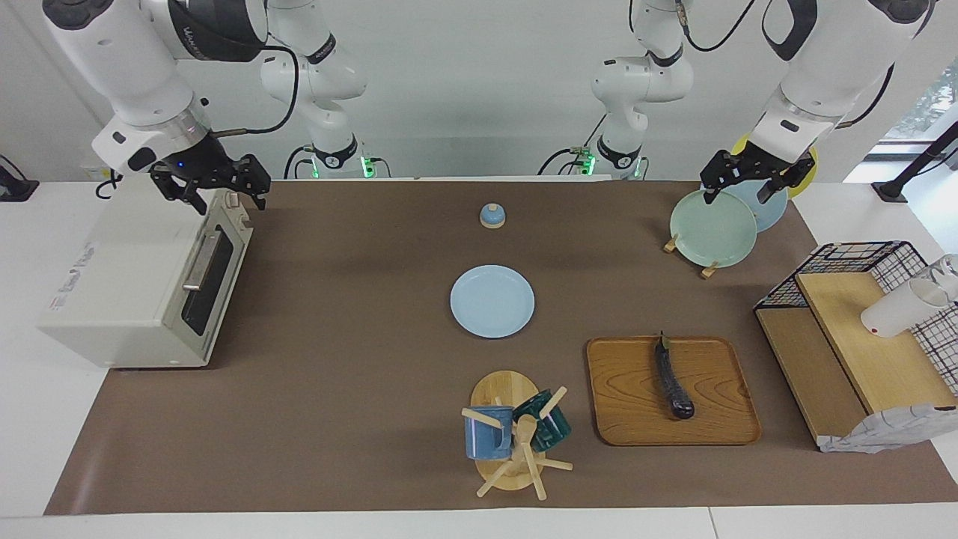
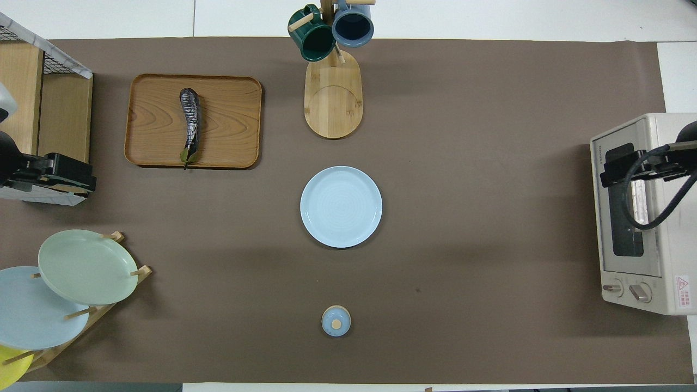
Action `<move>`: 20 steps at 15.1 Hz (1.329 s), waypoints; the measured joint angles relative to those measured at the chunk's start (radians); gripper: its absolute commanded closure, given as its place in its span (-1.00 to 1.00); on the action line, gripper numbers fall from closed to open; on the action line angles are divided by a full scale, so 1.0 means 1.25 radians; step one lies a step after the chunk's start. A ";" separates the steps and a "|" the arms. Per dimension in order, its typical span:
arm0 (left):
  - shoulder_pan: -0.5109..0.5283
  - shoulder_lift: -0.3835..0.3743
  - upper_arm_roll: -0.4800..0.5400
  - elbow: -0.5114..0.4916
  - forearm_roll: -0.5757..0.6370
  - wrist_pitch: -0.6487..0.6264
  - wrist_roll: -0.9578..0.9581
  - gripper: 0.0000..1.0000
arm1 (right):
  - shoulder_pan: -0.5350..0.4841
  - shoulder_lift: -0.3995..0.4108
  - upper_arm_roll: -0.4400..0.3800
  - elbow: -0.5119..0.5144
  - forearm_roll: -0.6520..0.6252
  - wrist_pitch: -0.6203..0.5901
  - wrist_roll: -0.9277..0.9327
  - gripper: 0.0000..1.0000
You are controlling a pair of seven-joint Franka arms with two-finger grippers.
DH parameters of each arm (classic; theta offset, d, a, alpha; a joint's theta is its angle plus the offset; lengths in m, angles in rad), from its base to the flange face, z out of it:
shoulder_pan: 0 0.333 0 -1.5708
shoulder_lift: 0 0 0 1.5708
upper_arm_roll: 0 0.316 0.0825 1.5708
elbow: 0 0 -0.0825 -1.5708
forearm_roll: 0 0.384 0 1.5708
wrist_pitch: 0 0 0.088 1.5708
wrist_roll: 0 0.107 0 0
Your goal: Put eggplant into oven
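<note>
- Both claws show in the facing view. Up at the upper left of the frame, the right gripper (image 1: 218, 189) hangs over the top corner of the oven (image 1: 120, 292), with its fingers apart and nothing in them.
- At the upper right of the frame, the left gripper (image 1: 743, 183) hangs over the green plate (image 1: 711, 228) in the plate rack, fingers apart and holding nothing.
- At the lower right, the eggplant (image 1: 673, 378) lies on the wooden tray (image 1: 629, 404). It is well apart from the oven, whose door is shut.
- A blue plate (image 1: 492, 301) sits in the middle of the brown mat, and a mug stand (image 1: 513, 442) sits below it.
- Now the overhead view. At the left edge of the frame is the left gripper (image 2: 65, 173), beside the wire shelf (image 2: 38, 81).
- At the right edge, the right gripper (image 2: 626, 166) covers part of the oven (image 2: 637, 283).
- At the upper left, the eggplant (image 2: 190, 121) lies on the wooden tray (image 2: 234, 125), stem end pointing down in the frame.
</note>
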 measured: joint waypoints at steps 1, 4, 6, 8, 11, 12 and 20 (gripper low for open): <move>0.000 0.000 0.000 0.000 0.000 0.000 0.000 -1.00 | 0.000 0.000 0.000 0.000 0.000 0.000 0.000 -1.00; 0.000 0.000 0.000 0.000 0.000 0.000 0.000 -1.00 | 0.000 0.000 0.000 0.000 0.000 0.000 0.000 -1.00; 0.000 0.000 0.000 0.000 0.000 0.000 0.000 -1.00 | 0.000 0.000 0.000 0.000 0.000 0.000 0.000 -1.00; 0.000 0.000 0.000 0.000 0.000 0.000 0.000 -1.00 | 0.000 -0.001 0.000 0.000 0.000 0.000 0.000 -1.00; 0.000 0.000 0.000 0.000 0.000 0.000 0.000 -1.00 | 0.000 -0.004 0.000 0.001 0.000 0.017 0.000 -0.64; 0.000 0.000 0.000 0.000 0.000 0.000 0.000 -1.00 | 0.000 -0.004 0.000 0.000 0.000 0.027 -0.001 0.18; 0.000 0.000 0.001 0.000 0.000 0.003 0.000 -1.00 | -0.019 -0.025 -0.003 -0.085 -0.015 0.119 -0.013 1.00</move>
